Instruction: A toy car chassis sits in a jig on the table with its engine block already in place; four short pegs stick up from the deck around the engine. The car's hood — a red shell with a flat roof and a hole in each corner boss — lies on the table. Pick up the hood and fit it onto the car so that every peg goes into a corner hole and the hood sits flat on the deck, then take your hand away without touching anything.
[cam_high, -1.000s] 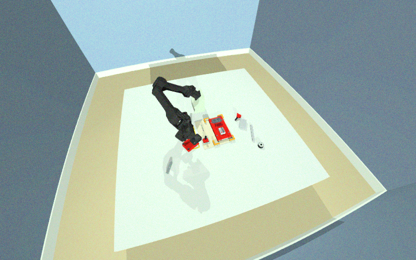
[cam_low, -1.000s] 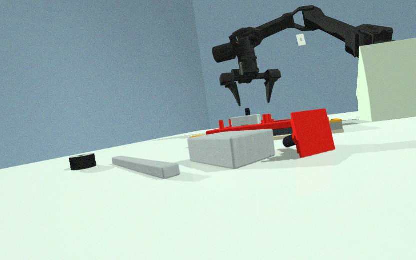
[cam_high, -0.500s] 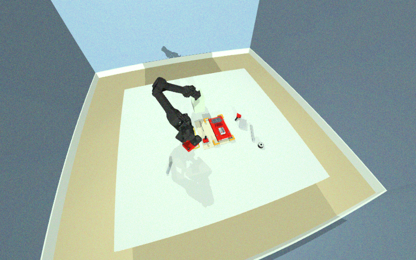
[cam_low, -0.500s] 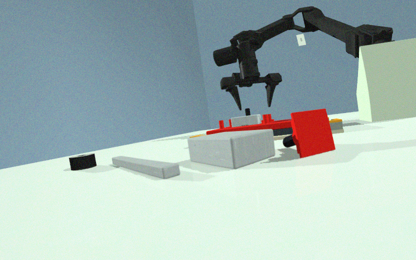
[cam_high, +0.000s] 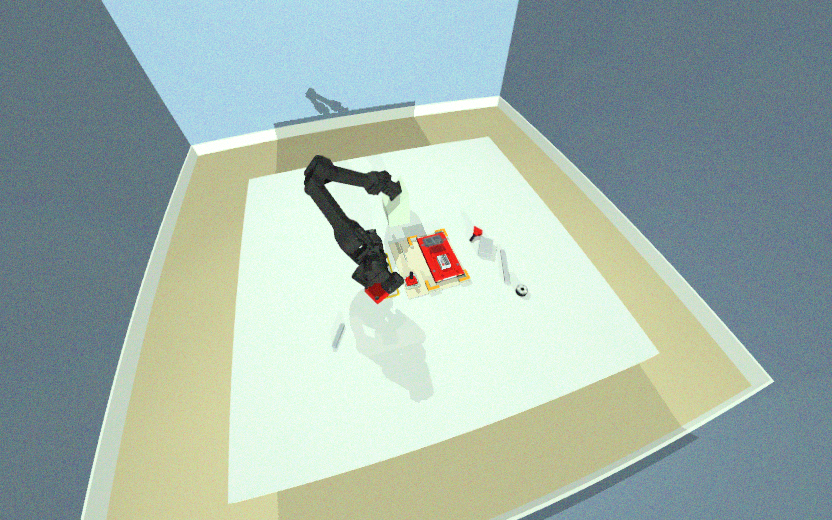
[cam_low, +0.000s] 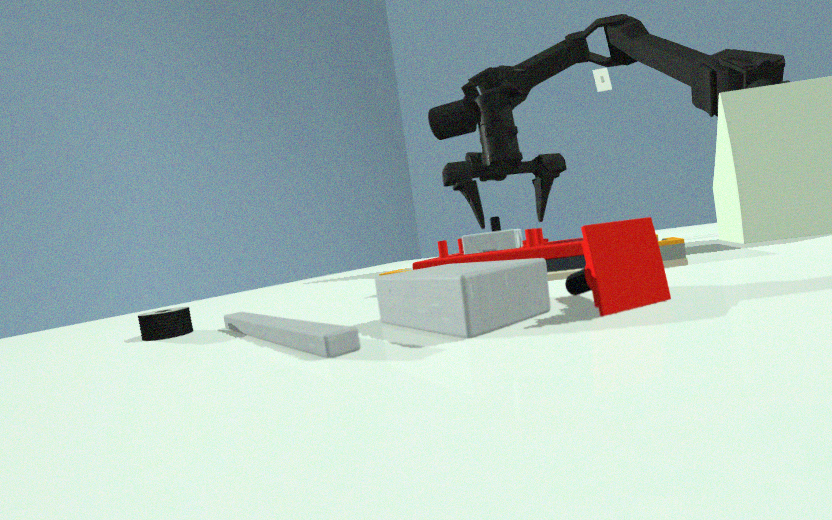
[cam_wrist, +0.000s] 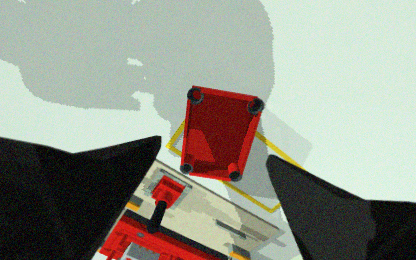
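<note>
With the gripper (cam_high: 392, 293) (cam_low: 511, 224) (cam_wrist: 215, 150) spread wide and empty above it, the hood (cam_high: 375, 293) (cam_wrist: 220, 125), lying beside the jig board's (cam_high: 418, 293) (cam_wrist: 200, 200) edge, looks light, stiff and perhaps slippery, best pinched by opposite side walls.

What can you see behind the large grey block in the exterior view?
The red chassis, with the pale engine block on top. The grey block hides part of the chassis's lower side.

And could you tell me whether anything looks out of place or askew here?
Two things: the hood sits askew across the yellow outline, and the red knob by the grey block lies tipped, its stem sideways, while its twin stands stem-up.
</note>
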